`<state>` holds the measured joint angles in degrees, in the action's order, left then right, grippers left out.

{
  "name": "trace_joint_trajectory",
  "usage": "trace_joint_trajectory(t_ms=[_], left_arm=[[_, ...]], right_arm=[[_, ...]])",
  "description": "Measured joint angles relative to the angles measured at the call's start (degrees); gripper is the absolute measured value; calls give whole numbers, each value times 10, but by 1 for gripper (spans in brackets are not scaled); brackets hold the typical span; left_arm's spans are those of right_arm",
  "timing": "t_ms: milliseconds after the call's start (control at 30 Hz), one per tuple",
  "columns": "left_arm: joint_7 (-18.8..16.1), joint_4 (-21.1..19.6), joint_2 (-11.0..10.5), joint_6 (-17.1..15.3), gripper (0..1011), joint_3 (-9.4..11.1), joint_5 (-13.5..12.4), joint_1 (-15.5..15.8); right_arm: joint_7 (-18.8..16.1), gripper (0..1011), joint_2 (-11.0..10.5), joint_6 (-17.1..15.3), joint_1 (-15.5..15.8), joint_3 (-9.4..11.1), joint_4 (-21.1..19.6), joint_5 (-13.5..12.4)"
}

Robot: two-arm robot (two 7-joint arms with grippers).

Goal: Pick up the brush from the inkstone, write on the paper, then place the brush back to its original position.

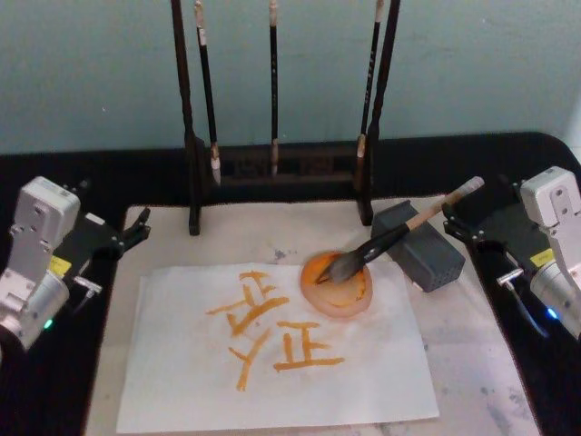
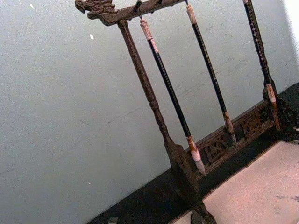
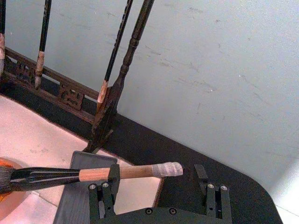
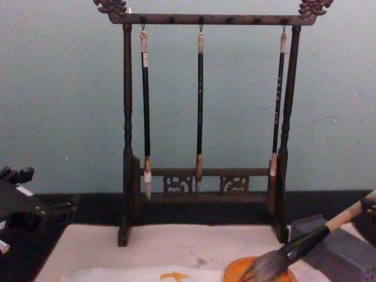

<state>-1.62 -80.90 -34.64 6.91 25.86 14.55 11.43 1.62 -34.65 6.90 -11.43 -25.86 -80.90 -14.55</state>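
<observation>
Brush (image 1: pixel 390 238) lies bristles in orange dish (image 1: pixel 338 289) on paper (image 1: pixel 182 381), handle propped on grey block (image 1: pixel 427 259). Right pincer (image 3: pixel 156 173) spread apart near handle's end. Left pincer (image 1: pixel 134 227) parked at bench (image 1: pixel 118 177) left, state unclear; rack (image 1: pixel 272 173) behind.

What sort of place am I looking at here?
Likely a calligraphy practice station: a carved rack with hanging brushes, paper painted with orange characters on a felt mat, and a large brush leaning on an inkstone.

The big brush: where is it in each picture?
Head: brush right of centre, bristles in the orange dish, handle on the grey block.
Chest: bottom right corner.
Right wrist: across the lower left.
Left wrist: the rack's thin brushes, not this one.
Shared landmark: the rack.
</observation>
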Motion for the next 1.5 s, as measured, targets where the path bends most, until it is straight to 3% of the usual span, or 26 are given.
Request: trace_joint_trajectory(t_ms=[800,1000,1200,1300,1333,1400,1433,1500], left_arm=[[0,0,0,0,1010,0,0,0],[0,0,0,0,1010,0,0,0],[0,0,0,0,1010,0,0,0],[0,0,0,0,1010,0,0,0],[0,0,0,0,1010,0,0,0],[0,0,0,0,1010,0,0,0],[0,0,0,0,1010,0,0,0],[0,0,0,0,1009,0,0,0]], right_arm=[[0,1000,0,0,0,0,0,0],[-14,1000,4,-5,6,13,-4,-7],[-47,1000,11,-32,20,42,-21,-61],[-66,1000,18,-62,25,62,-30,-105],[-77,1000,23,-82,28,73,-33,-133],[-87,1000,30,-104,29,87,-35,-162],[-97,1000,38,-128,31,102,-35,-194],[-104,1000,47,-152,32,117,-36,-225]])
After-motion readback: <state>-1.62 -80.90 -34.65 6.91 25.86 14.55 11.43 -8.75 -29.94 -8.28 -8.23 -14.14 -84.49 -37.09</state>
